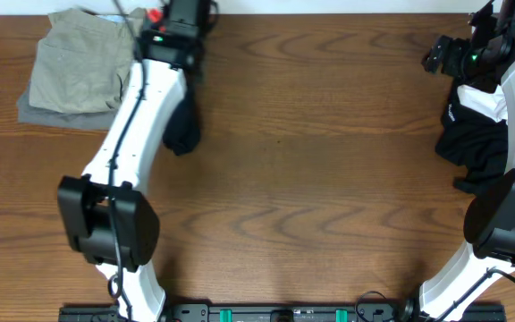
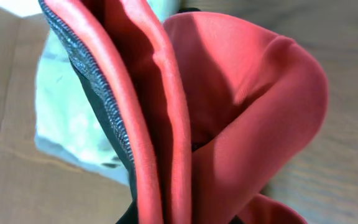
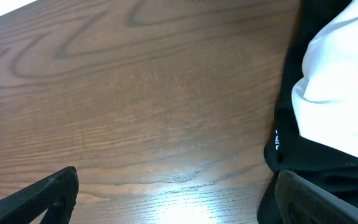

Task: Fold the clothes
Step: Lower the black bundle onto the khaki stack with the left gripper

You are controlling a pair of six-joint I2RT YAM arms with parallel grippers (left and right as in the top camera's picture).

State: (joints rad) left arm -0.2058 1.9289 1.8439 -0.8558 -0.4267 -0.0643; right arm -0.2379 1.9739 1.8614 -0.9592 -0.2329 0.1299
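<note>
A folded khaki garment (image 1: 74, 58) lies on a grey one at the table's far left. My left gripper (image 1: 156, 16) is beside it at the back edge, shut on a black, red-lined garment (image 2: 229, 112) with a dark knit edge. That cloth fills the left wrist view and hides the fingers. A dark part (image 1: 183, 125) hangs under the left arm. A crumpled black garment (image 1: 477, 148) lies at the right edge, partly under my right arm; it also shows in the right wrist view (image 3: 291, 149). My right gripper (image 1: 436, 55) (image 3: 185, 205) is open and empty over bare wood, left of the black garment.
The wooden table (image 1: 311, 179) spreads between the two arms. The left arm's white link (image 1: 137, 107) runs diagonally from the front left to the back. A white shape (image 3: 340, 81) lies over the black garment in the right wrist view.
</note>
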